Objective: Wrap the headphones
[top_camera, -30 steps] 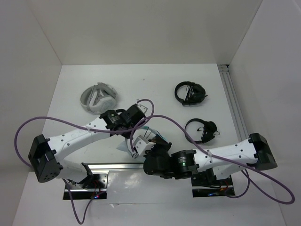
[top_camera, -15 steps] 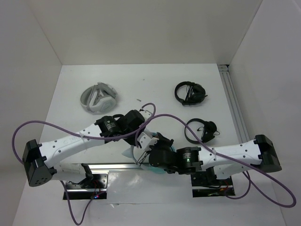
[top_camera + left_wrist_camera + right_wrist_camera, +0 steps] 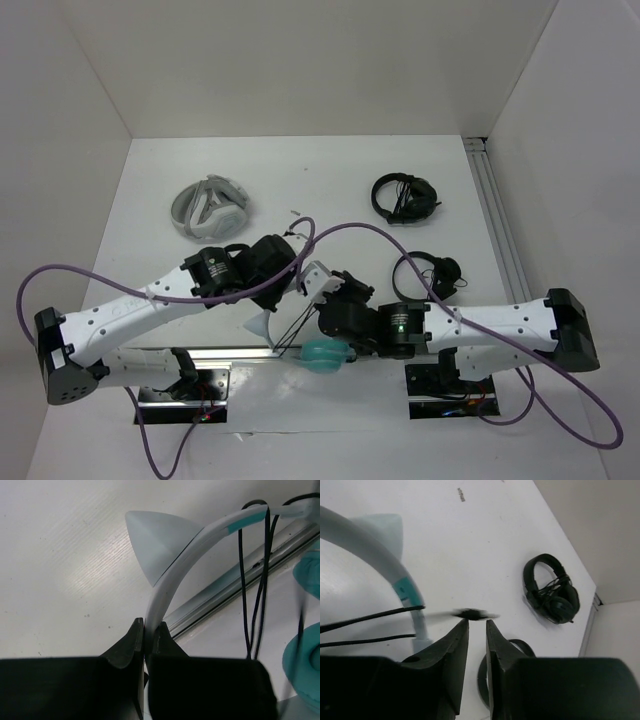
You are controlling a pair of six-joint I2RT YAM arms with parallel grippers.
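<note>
**Losing the plug would undo the wrap**

The left gripper (image 3: 147,630) has its fingers clamped tight on the pale headband (image 3: 172,575) of the teal headphones (image 3: 322,353). These sit between the two wrists at the table's near edge, over the mounting rail (image 3: 225,587). The right gripper (image 3: 477,625) has its fingers narrowly apart with nothing between them. The blurred cable plug (image 3: 470,614) lies just beyond their tips, apparently unheld. Black cable (image 3: 243,580) strands run slack across the headband towards the ear cups.

With no grip on the plug, the slack strands could slide off and unwind. The thin headband could also pivot in the left pinch. A swinging ear cup might catch the rail.
</note>
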